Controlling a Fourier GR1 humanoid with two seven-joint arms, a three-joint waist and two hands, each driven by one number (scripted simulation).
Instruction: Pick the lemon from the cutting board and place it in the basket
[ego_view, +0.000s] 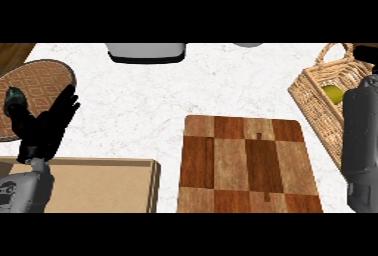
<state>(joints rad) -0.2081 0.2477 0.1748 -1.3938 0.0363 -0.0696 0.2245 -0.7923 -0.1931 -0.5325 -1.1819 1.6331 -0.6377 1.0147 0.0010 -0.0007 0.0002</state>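
Reaching over the woven wicker basket (319, 95) at the right edge of the view, the right arm shows only its grey forearm; the right hand itself is hidden past the black wrist, so whether its fingers are spread or closed cannot be told. Just beside that wrist, inside the basket, sits the small yellow-green lemon (334, 93), low against the wicker wall and apparently already off the board. To finish this step well, the fruit should be resting on the basket's floor before the fingers let go, and the arm should then lift straight up and clear of the tall looped handle (it arches close by the forearm and could snag). The left hand (46, 125) stands open at the left edge, fingers straight and pointing up, resting and holding nothing. Between the two arms lies the striped, checkered brown wooden cutting board (248, 164), bare on the white marbled surface (148, 90). A round patterned brown mat (37, 95) lies behind the left hand, a tan cardboard box (103, 185) below it.
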